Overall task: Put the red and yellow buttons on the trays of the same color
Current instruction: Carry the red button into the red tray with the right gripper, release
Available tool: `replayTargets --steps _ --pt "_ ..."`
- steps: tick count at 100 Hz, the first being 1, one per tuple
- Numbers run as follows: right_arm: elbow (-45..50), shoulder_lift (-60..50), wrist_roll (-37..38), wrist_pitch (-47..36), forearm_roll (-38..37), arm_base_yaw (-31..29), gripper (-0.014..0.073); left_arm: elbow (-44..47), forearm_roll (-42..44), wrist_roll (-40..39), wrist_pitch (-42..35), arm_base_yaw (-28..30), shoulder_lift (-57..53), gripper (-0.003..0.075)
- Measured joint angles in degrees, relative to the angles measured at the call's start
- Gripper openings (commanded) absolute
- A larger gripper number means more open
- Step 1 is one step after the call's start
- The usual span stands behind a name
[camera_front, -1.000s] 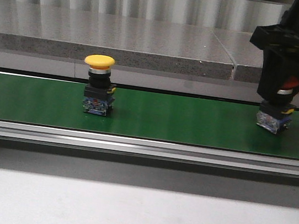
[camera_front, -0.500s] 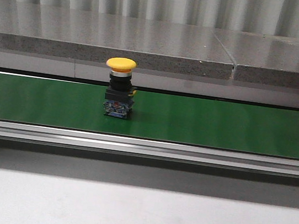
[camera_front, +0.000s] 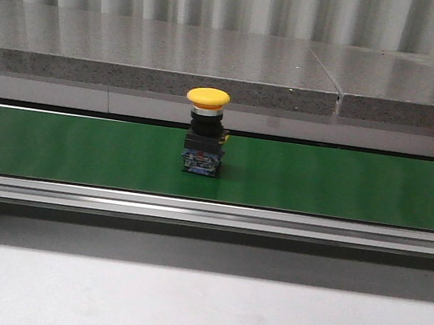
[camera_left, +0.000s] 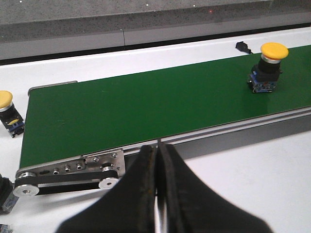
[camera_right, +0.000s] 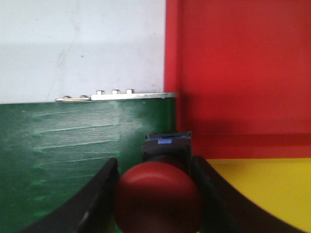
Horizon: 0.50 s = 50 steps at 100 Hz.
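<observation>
In the front view, a yellow button stands upright on the green belt; no claw is seen here.

In the left wrist view, the left claw has its two fingers pressed together and holds nothing. The same yellow button stands on the belt well beyond the claw. A second yellow button stands on the white bench, off the belt's end.

In the right wrist view, the right claw is closed around a red button. Just beyond it lie the red tray and the yellow tray.
</observation>
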Motion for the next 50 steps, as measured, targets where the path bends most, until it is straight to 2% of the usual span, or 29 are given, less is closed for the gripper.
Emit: replayTargets --steps 26,50 --pt "0.0 3.4 1.1 -2.5 -0.1 -2.7 0.0192 0.0 0.0 0.0 0.0 0.0 0.0 -0.002" --pt "0.0 7.9 8.3 -4.4 -0.1 -5.9 0.0192 0.0 0.0 0.0 0.0 0.0 0.0 -0.002"
